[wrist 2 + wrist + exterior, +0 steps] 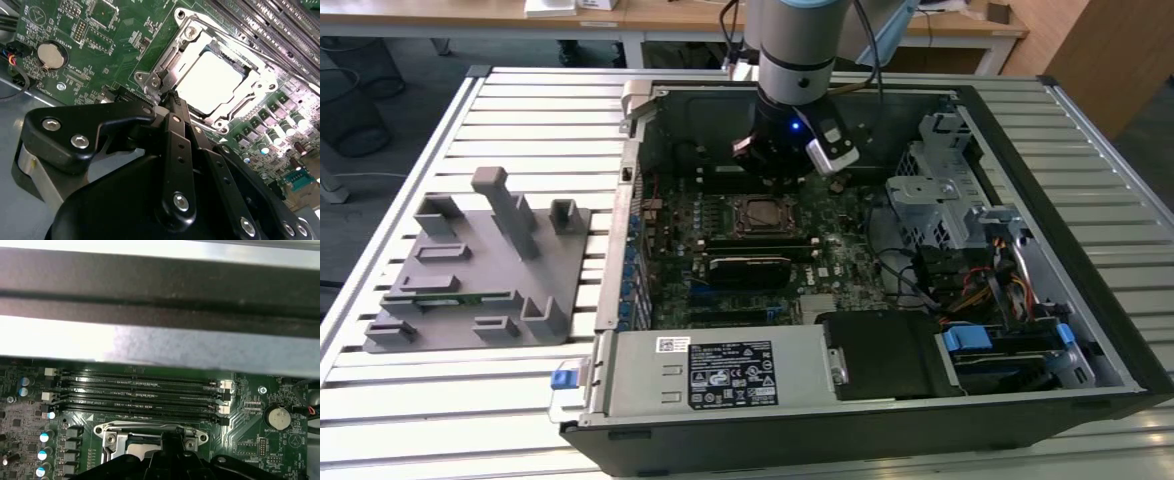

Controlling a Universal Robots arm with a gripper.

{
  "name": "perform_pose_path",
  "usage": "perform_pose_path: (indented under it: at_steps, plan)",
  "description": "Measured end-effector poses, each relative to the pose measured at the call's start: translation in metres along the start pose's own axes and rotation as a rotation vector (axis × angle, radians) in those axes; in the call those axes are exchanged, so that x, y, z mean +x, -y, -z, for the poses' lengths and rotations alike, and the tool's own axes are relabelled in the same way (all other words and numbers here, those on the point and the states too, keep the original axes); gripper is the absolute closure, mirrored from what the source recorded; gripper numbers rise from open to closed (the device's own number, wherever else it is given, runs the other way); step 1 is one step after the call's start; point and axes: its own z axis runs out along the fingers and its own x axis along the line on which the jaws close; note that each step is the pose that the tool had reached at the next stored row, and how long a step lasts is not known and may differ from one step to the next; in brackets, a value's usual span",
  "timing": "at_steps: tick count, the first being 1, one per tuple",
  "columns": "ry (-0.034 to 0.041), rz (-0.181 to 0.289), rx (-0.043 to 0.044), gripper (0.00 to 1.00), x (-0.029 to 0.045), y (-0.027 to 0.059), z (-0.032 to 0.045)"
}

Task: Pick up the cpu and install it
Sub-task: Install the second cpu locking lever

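Cpu [210, 80] seated in motherboard socket [260, 85]

Slatted metal table [467, 400] carries open computer case [854, 410] and grey plastic tray [467, 270], apart.

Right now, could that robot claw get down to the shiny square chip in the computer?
Probably yes. The gripper hangs just above the cpu, which lies in its socket frame with the top uncovered, and nothing sits between them.
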Motion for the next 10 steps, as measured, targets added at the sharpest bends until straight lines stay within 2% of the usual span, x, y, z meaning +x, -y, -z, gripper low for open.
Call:
perform_pose_path:
  at_steps: [10]
  plan:
    - [-0.0003,0.0,0.002,0.89,0.0002,0.0036,0.0004]
